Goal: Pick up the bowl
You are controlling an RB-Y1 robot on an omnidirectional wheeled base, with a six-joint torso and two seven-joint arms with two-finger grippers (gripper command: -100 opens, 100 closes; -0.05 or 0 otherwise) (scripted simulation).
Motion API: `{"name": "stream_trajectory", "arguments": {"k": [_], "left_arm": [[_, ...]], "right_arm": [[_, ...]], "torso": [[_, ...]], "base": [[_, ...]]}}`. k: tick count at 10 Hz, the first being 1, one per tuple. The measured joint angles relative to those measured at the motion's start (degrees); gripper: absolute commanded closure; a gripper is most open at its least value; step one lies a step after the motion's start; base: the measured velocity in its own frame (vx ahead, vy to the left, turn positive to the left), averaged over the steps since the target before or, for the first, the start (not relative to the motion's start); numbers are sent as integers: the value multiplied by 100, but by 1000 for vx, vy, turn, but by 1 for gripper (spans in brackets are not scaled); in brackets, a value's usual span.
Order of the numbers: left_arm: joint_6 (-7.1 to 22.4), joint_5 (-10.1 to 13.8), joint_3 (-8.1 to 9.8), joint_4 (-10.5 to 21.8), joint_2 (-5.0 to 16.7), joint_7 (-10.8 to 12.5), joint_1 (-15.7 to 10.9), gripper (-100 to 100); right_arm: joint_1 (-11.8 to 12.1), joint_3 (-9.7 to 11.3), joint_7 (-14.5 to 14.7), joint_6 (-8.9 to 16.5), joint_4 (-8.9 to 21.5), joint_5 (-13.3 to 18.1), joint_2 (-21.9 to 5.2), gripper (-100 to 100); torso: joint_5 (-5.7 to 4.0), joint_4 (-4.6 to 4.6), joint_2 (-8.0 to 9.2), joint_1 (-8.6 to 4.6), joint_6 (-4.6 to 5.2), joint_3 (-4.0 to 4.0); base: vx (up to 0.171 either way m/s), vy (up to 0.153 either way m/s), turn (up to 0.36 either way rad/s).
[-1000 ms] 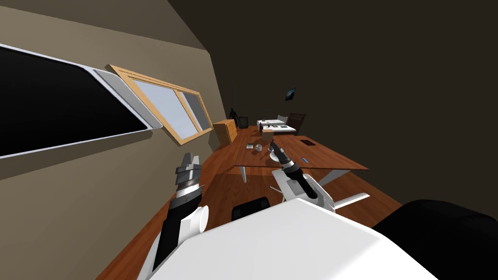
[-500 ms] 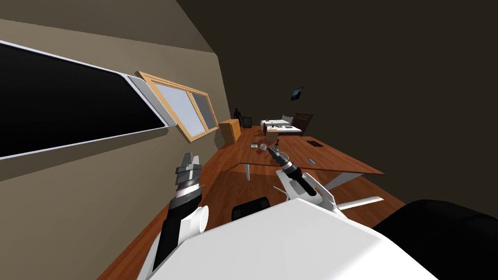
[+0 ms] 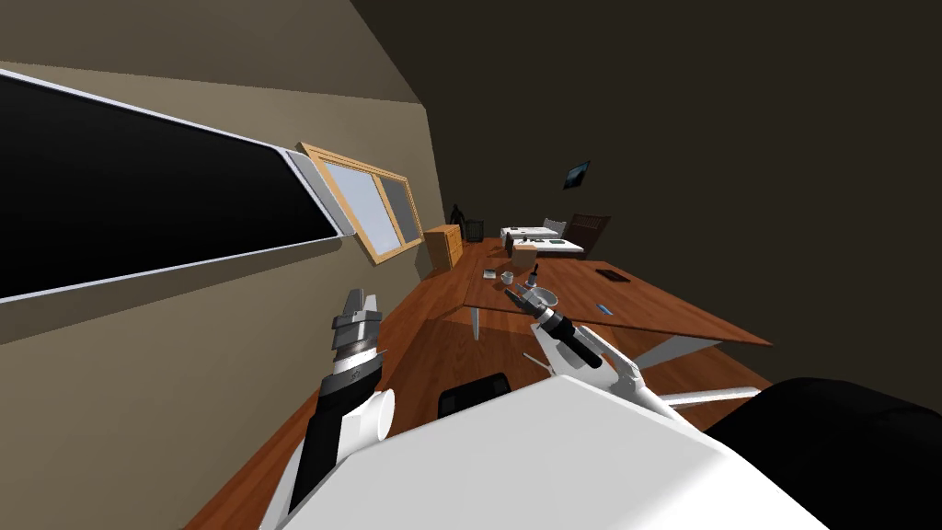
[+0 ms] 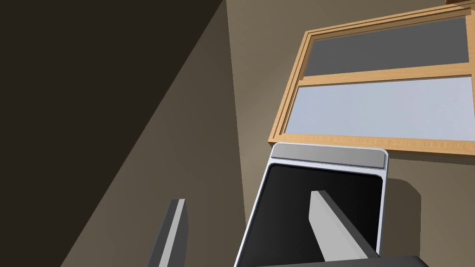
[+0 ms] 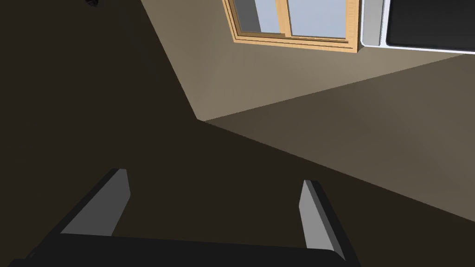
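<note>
A shallow light grey bowl (image 3: 546, 296) sits on the near part of a brown wooden table (image 3: 662, 317) ahead of me. My right gripper (image 3: 515, 293) is held up in front of the table's near left side, a little left of the bowl in the head view; how far it stands from the bowl I cannot tell. Its fingers (image 5: 116, 194) stand wide apart with nothing between them, right gripper (image 5: 214, 176). My left gripper (image 3: 359, 299) is raised beside the beige wall on my left, away from the table. It is open and empty, left gripper (image 4: 246, 197).
On the table beyond the bowl are a small white cup (image 3: 507, 277), a flat pale item (image 3: 489, 273), a box (image 3: 524, 254), a dark flat item (image 3: 612, 274) and a blue pen (image 3: 603, 308). A wooden drawer unit (image 3: 444, 245) stands by the wall. A black part of my own body is near my chest.
The whole head picture has slid right, so I have turned left. The bowl now shows to the right of my right gripper's tip. Both grippers keep their openings.
</note>
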Motion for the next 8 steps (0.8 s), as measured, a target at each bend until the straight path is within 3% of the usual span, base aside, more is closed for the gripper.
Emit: {"name": "stream_trajectory", "arguments": {"k": [4,8], "left_arm": [[0,0,0,0,0,0,0,0],[0,0,0,0,0,0,0,0]], "right_arm": [[23,4,371,-100,516,402,-343,-100],[-168,-6,646,-102,1253,792,-790,-100]], "torso": [[-1,-1,-3,-3,1,-2],[-1,0,-2,-5,1,-1]], "base": [[-5,57,108],[-9,52,108]]}}
